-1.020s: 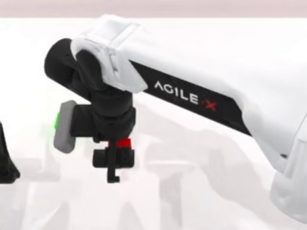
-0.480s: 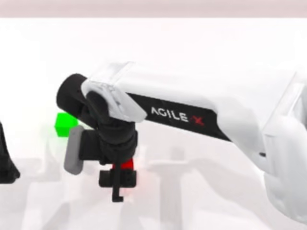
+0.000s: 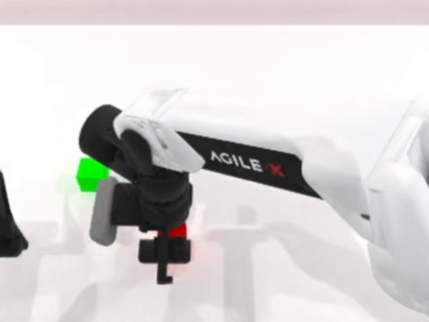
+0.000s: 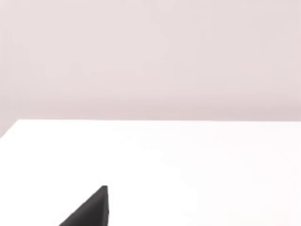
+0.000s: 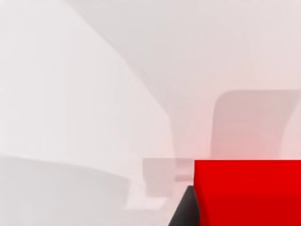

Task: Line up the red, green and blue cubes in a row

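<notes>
Right gripper (image 3: 164, 251) low over the table left of centre, pointing down, pinching the red cube (image 3: 176, 231); red face filling the near corner of the right wrist view (image 5: 247, 193), a dark finger edge just beside it. Green cube (image 3: 92, 174) resting on the table to the left and a little farther back, clear of the gripper and partly tucked beside the arm's dark wrist. Blue cube nowhere in sight, possibly hidden under the white forearm. Left gripper (image 3: 10, 231) parked at the far left edge, only a dark sliver showing, fingers impossible to judge. Step in hand, by the look of it: setting the red cube down as one member of the row. Best done by lowering straight, keeping the cube square to the table edge, releasing only once the bottom face sits flat, then lifting vertically to avoid nudging it. Worth leaving room beside it for neighbours, and watching the grey wrist camera housing (image 3: 104, 211) near the green cube.
</notes>
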Controlling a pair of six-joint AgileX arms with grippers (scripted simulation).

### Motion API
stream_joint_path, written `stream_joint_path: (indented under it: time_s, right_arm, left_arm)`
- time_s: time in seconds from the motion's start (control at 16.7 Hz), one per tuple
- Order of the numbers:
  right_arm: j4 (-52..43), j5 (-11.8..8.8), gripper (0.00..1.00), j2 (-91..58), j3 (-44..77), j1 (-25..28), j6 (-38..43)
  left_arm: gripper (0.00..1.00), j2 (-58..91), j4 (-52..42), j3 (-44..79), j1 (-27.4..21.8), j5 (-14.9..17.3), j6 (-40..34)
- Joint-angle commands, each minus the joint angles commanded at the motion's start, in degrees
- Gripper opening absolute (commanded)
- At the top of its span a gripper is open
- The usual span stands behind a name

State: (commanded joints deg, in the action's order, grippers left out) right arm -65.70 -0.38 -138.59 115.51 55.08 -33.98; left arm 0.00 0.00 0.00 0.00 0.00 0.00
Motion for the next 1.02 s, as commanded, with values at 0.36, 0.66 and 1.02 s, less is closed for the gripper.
stream_joint_path:
  time_s: [0.36,0.66,1.02]
  right_arm:
    - [0.00,0.00,0.75,0.00,0.00,0.00,0.00]
    - [0.00,0.00,1.00,0.00,0.00,0.00,0.00]
    - [0.00,0.00,1.00,0.00,0.00,0.00,0.00]
  left_arm:
    - [1.00,0.00,0.00,0.00,0.00,0.00,0.00]
    - [1.00,0.00,0.00,0.00,0.00,0.00,0.00]
    - [1.00,0.00,0.00,0.00,0.00,0.00,0.00]
